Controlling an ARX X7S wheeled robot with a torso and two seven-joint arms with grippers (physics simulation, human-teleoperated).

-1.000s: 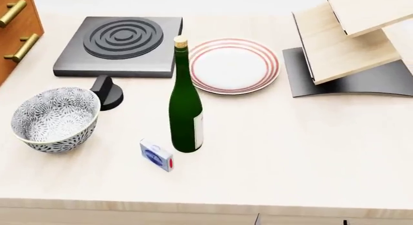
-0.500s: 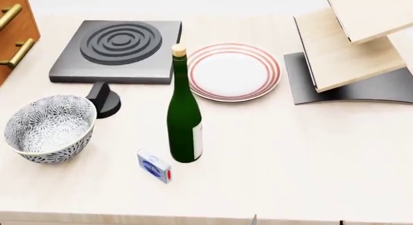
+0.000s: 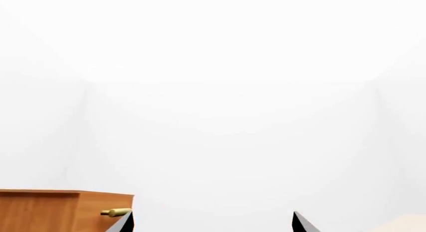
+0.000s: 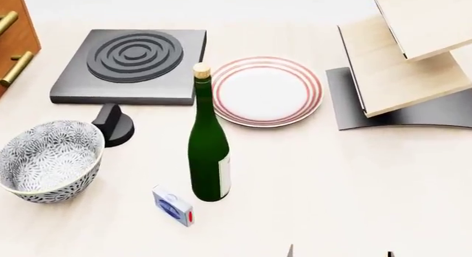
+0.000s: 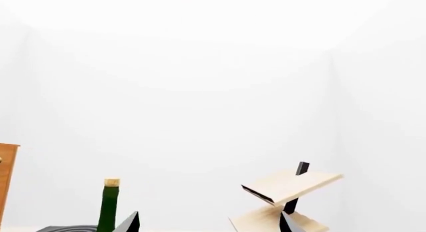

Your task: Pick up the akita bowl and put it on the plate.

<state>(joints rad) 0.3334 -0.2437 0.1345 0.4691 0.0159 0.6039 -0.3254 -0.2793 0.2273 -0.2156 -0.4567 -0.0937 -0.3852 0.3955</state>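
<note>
Claw tips are showing only as dark points at the edge of each wrist view. Left claw [image 3: 207,226] is standing wide, its two tips well apart with nothing between them, facing a blank white wall; a wooden cabinet [image 3: 60,210] with a brass handle is sitting beside one tip. Right claw [image 5: 209,223] is likewise standing wide and holding nothing, facing the cork-topped bottle [image 5: 108,204] and a tiered wooden rack [image 5: 288,192].

From the head view, two dark tips are just peeking in at the near edge, well apart from everything on the pale surface [image 4: 354,179]. The green wine bottle is standing upright near the middle, with a small blue and white box [image 4: 172,205] lying just beside its base. The patterned bowl [image 4: 48,160] is sitting upright at the near left, well apart from both claws. A black knob [image 4: 113,125] is resting between the bowl and a dark square burner [image 4: 131,65]. The red-ringed white plate [image 4: 267,91] is lying beyond the bottle, just right of the burner, with nothing on it.
</note>
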